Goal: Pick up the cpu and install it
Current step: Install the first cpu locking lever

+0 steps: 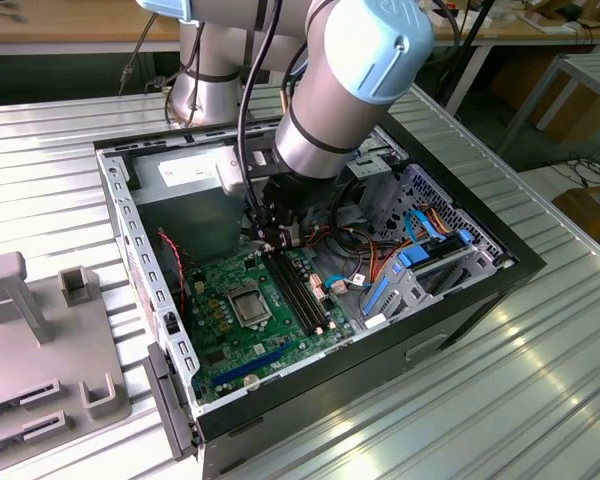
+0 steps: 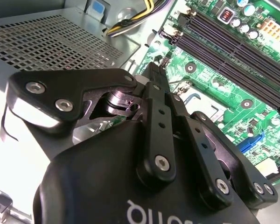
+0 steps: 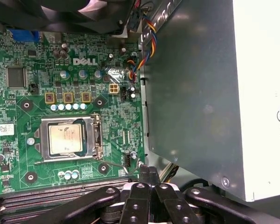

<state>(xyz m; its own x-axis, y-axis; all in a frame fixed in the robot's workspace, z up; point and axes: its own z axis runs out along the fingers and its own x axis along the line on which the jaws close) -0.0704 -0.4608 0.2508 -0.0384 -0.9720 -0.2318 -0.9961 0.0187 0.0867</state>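
Cpu (image 3: 67, 138) already sits inside its socket frame (image 3: 94, 140) on the motherboard (image 3: 37, 70), apart from and beyond the tips of the gripper (image 3: 148, 173), whose jaws are pressed together, holding nothing, so seating looks done.

Your arm (image 1: 330, 90) was bent over at the wrist and reaching steeply downward, silver tube and light-blue joint cap up top. The black gripper (image 3: 149, 173) hung at the end with its two fingers (image 2: 155, 77) pressed together, tips meeting, nothing pinched between them as far as both wrist views showed.
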